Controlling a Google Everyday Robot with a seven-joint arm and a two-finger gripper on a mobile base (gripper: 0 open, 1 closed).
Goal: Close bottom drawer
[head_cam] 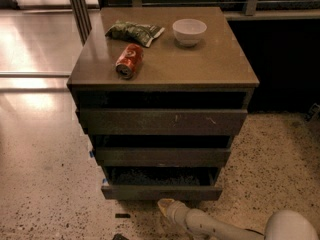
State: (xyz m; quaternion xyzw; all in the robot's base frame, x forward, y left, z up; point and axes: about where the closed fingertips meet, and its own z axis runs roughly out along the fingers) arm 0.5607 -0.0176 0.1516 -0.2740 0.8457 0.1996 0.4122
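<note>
The bottom drawer (161, 191) is the cabinet's lowest and narrowest drawer, with a dark brown handleless front. It stands partly out, with a broad band of its dark inside showing above the front. My gripper (165, 206) is at the end of a pale arm (210, 225) that comes in from the lower right. Its tip is low at the floor, right against the drawer front's lower edge near the middle.
The middle drawer (162, 156) and top drawer (162, 121) sit above it. On the cabinet top (210, 64) lie a red can (129, 60) on its side, a green snack bag (134, 32) and a white bowl (189, 31). Speckled floor surrounds the cabinet.
</note>
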